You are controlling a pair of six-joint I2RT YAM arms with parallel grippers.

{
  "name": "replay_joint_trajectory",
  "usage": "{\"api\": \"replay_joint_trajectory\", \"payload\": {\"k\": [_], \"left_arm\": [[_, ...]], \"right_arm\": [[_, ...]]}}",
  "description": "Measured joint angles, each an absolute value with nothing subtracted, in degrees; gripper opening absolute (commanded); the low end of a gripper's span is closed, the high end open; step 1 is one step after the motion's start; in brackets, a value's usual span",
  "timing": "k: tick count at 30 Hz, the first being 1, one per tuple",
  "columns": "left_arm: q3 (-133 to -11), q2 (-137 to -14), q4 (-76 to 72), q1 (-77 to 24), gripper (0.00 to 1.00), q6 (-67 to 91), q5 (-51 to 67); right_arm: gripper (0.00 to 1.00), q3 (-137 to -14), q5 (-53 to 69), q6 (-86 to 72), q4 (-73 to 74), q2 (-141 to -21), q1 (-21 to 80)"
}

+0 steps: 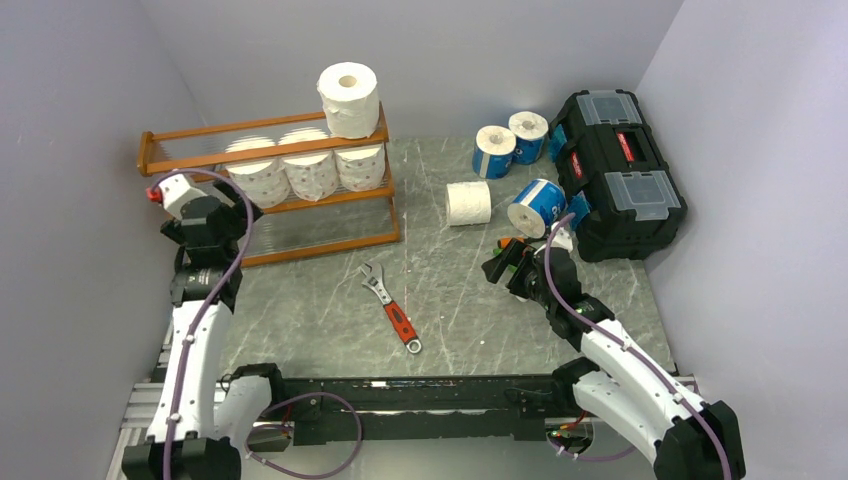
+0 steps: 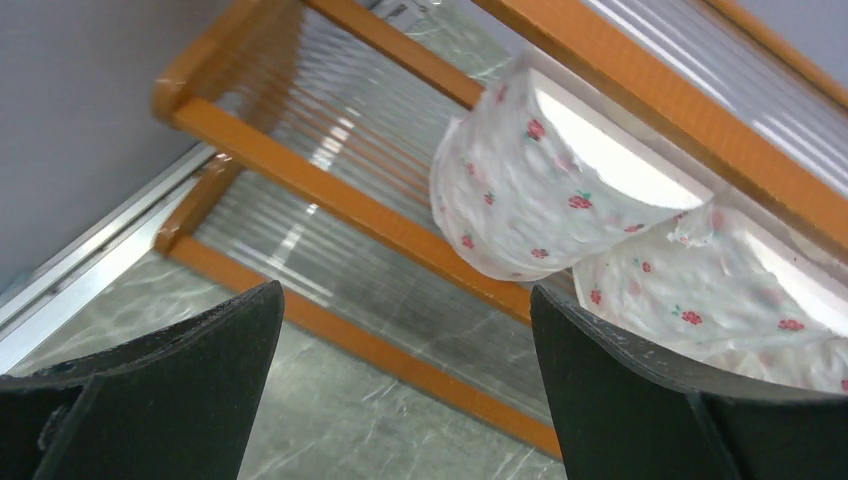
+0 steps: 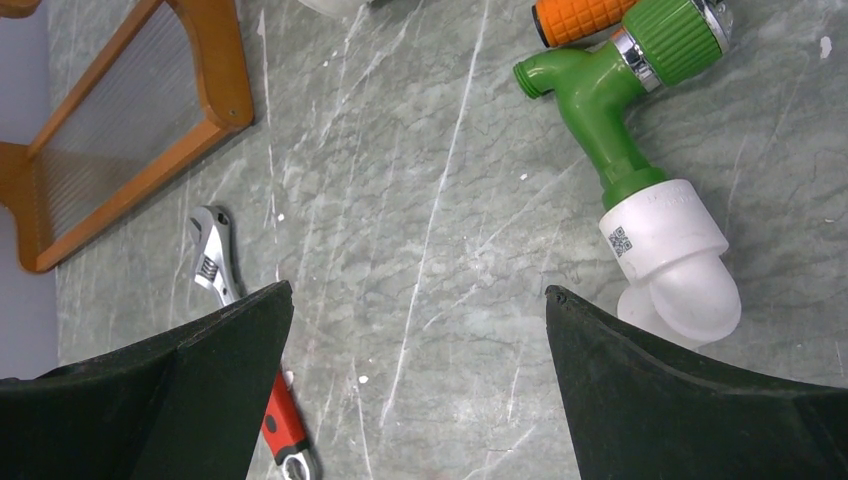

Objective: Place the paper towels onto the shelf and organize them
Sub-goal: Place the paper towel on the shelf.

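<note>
— Nearest the left gripper (image 2: 405, 295)?
— Spread wide, holding nothing. Just ahead and right: three printed rolls (image 2: 520, 190), middle tier of the shelf (image 2: 330, 195).
— The right gripper (image 3: 417, 292)?
— Likewise released, empty (green fitting (image 3: 610, 110) just ahead). Beyond it, on the table (image 1: 330, 310): one white roll (image 1: 469, 203), three blue-wrapped rolls (image 1: 537, 206).
— Risk?
— Could knock off the top roll (image 1: 348, 98), seemingly at the shelf's end, while loading. Eight rolls altogether.

- Orange-brown three-tier shelf (image 1: 147, 153) stands upright.
- Three red-printed rolls (image 1: 312, 168) sit on its middle tier; a white roll (image 1: 349, 98) stands on top.
- A plain roll (image 1: 469, 203) and three blue-wrapped rolls (image 1: 495, 151) lie to its right.
</note>
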State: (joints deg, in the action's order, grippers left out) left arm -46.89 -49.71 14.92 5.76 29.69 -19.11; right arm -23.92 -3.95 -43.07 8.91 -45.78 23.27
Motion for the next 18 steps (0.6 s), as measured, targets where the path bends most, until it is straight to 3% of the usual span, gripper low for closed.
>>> {"api": "replay_joint_trajectory", "payload": {"k": [10,18], "left_arm": [[-64.07,-49.17,42.00,5.74,0.99,40.73,-22.28],[-58.50,-42.39,45.12,5.74,0.97,36.62,-8.97]], "right_arm": [[0.99,-23.92,-3.81,-43.05,9.02,-46.54,23.29],[0.99,-23.94,-5.17,-42.04,10.24,-46.15,23.29]]}}
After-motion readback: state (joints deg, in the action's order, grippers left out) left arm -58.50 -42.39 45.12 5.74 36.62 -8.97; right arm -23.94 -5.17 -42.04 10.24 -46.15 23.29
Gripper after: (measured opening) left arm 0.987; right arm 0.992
